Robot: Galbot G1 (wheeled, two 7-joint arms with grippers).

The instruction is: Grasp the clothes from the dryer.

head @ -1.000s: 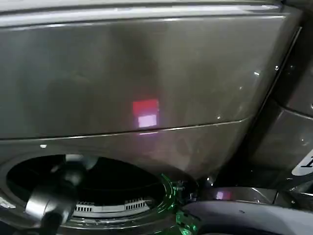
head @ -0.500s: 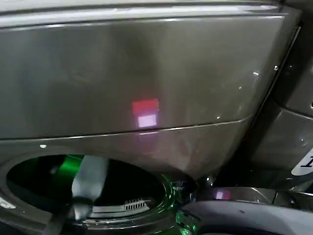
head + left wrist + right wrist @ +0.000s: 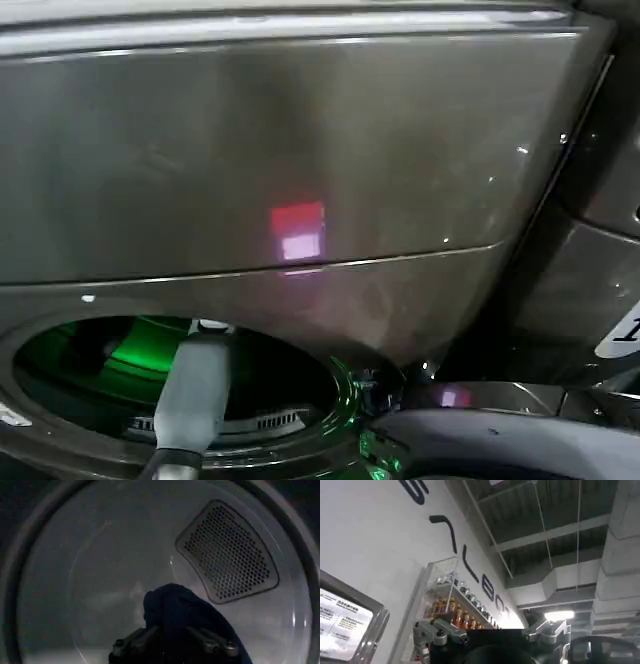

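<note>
left gripper (image 3: 174,642) is way inside the round grey metal dryer drum (image 3: 100,580), jaws spread apart with the dark blue bunched-up cloth (image 3: 185,612) sitting right between them, can't tell if it's pinched. Perforated vent panel (image 3: 227,552) sits on the drum's back wall past the cloth. Right gripper (image 3: 492,635) is parked wide open, holding nothing, aimed up at a wall shelf of bottles (image 3: 452,607)

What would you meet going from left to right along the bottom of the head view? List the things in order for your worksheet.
Green-lit drum interior → left arm reaching into the dryer opening → green-lit door latch → open dryer door.
</note>
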